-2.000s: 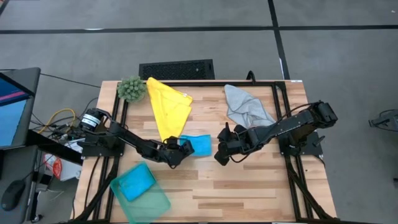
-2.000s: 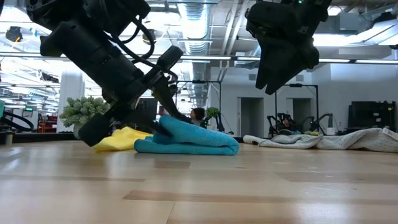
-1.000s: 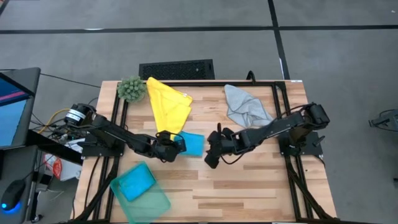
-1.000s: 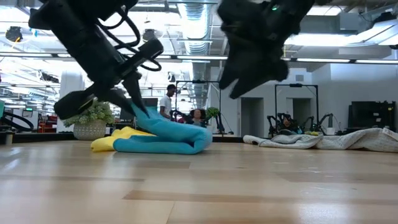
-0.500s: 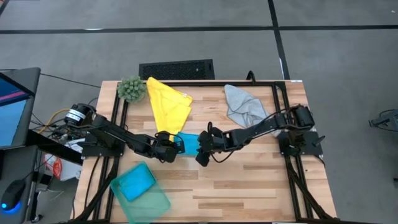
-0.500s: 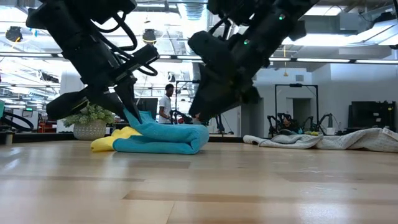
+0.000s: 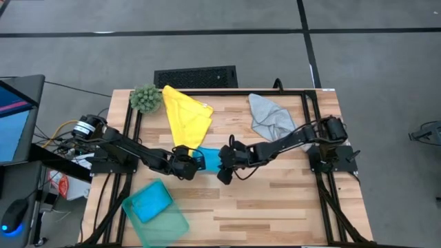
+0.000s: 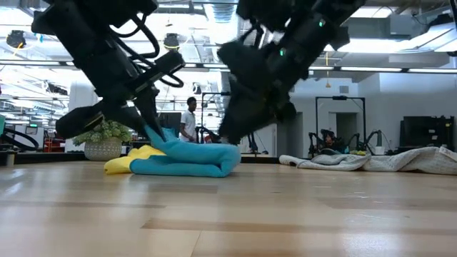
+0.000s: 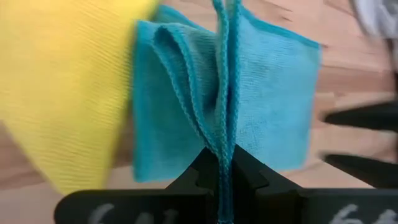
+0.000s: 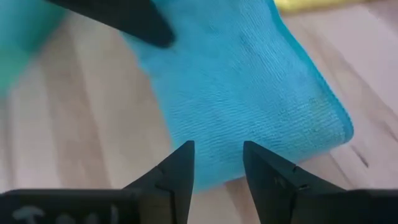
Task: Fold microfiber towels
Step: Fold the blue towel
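Folded bright blue microfiber towel (image 7: 210,160): left pincer (image 9: 224,177) pinches its edge; right pincer (image 10: 217,163), half-open, should straddle the opposite edge squarely before closing.

A wooden table (image 7: 275,207) fills the middle. A fuzzy green plant ball (image 7: 145,98) sits at its 11 o'clock corner, and a clear teal bin (image 7: 156,213) at 7 o'clock. A black floor grille (image 7: 196,76) lies beyond the 12 o'clock edge. A person (image 8: 188,118) stands far behind.
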Tool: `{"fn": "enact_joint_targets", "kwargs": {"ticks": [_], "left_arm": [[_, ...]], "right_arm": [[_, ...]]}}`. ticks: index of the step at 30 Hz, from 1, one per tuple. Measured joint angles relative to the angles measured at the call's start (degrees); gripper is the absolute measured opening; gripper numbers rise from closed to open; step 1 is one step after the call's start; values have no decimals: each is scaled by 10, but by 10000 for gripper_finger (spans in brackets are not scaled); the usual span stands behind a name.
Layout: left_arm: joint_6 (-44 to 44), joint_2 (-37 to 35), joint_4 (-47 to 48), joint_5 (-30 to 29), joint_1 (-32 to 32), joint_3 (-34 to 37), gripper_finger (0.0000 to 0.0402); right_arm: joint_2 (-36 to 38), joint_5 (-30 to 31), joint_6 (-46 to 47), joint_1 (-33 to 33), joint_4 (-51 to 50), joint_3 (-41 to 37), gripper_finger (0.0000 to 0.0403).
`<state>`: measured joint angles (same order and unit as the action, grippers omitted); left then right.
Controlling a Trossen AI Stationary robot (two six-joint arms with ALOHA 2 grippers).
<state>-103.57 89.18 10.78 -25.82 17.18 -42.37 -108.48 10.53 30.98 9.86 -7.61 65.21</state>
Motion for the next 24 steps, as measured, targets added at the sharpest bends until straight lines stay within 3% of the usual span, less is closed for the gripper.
{"fn": "enact_joint_targets", "kwargs": {"ticks": [11, 17, 24], "left_arm": [[31, 2, -37, 21, 2, 0, 9], [78, -3, -31, 59, 2, 0, 42], [80, -7, 11, 46, -7, 0, 98]], "right_arm": [[-41, -28, 11, 1, -34, 0, 162], [-41, -30, 15, 1, -40, 0, 162], [-41, -30, 16, 1, -39, 0, 162]]}}
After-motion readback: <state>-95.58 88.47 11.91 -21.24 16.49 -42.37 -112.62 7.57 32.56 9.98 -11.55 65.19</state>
